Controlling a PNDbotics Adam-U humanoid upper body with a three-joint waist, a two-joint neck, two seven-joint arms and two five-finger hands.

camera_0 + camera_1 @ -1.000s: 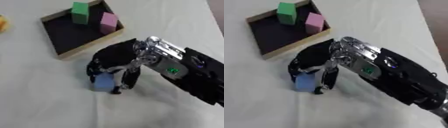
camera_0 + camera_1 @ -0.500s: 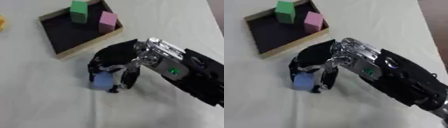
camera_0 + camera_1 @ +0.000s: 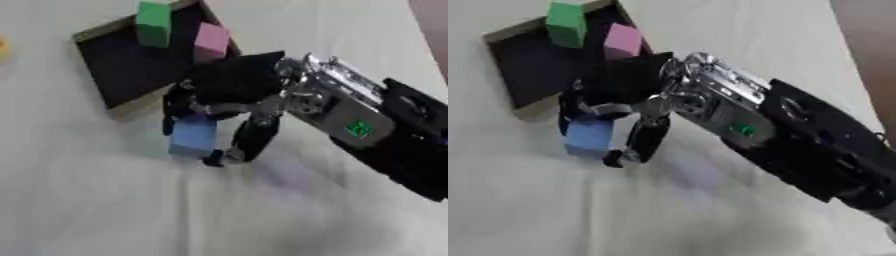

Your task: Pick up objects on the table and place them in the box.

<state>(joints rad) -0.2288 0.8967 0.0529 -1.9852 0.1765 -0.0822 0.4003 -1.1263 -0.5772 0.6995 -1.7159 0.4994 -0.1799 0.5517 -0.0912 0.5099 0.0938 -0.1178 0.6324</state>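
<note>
In the left eye view, the right hand (image 3: 229, 92) reaches in from the right side and sits just outside the near corner of the box (image 3: 94, 36). Its fingers (image 3: 252, 140) curl down around a blue block (image 3: 193, 137), with dark fingers on the block's left side and another on its right, so the hand is grasping the block. The block is beside the box, close to its front rim; whether it rests on the bench (image 3: 105, 210) or is already raised slightly off it cannot be told here. Inside the box a green block (image 3: 153, 16) and a pink block (image 3: 211, 41) stand near the far edge.

In the right eye view, the same grasp shows from a slightly shifted angle: the blue block is pinched between the fingers, just below the box's near corner. The left hand shows in neither view.

The main risk, as I judge it, is the box rim. The block is so close to the rim that a sideways move without enough lift could knock it against the wall and twist it out of the fingers, or push the box. A drop too far in could also bump the pink block.
</note>
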